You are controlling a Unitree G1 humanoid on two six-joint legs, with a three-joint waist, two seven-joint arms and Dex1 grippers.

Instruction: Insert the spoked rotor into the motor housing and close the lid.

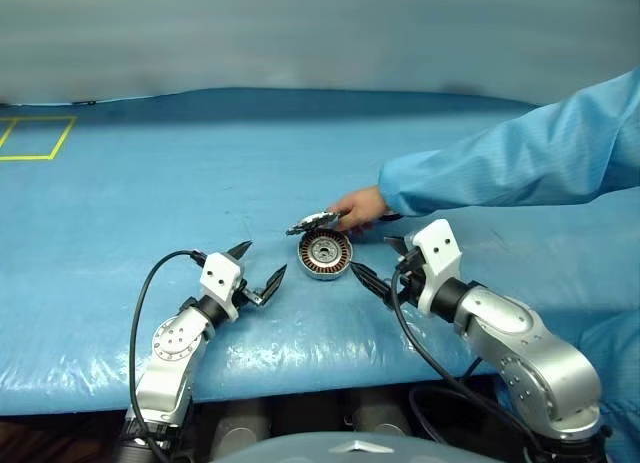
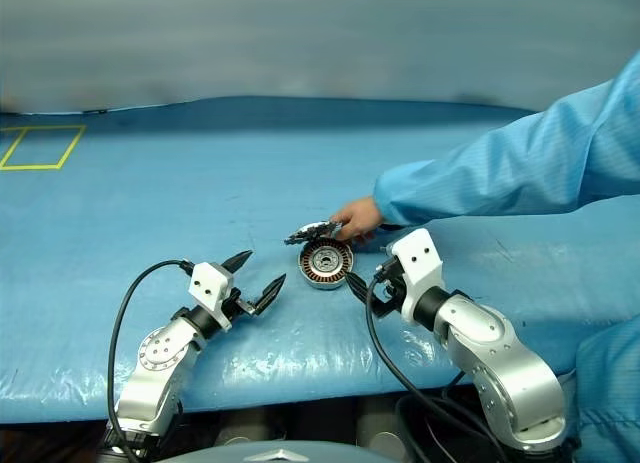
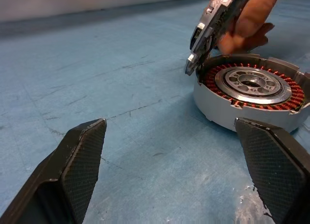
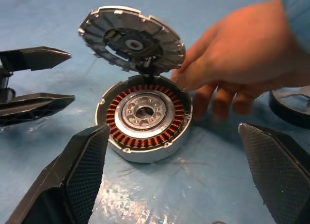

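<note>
The motor housing (image 4: 145, 118) lies flat on the blue table cover, its copper windings and silver hub showing. Its hinged lid (image 4: 131, 40) stands raised at the far edge, with a person's hand (image 4: 242, 59) at its rim. Part of the spoked rotor (image 4: 288, 110), dark-rimmed, lies on the cover just past that hand. My left gripper (image 1: 262, 263) is open and empty, a short way left of the housing (image 1: 325, 253). On the housing's right, my right gripper (image 1: 375, 261) is open and empty too, close to it and pointing at it.
The person's blue sleeve (image 1: 520, 158) reaches in from the right across the table (image 1: 200, 163). A yellow taped square (image 1: 35, 138) marks the far left. The table's front edge (image 1: 300, 378) runs just below both grippers.
</note>
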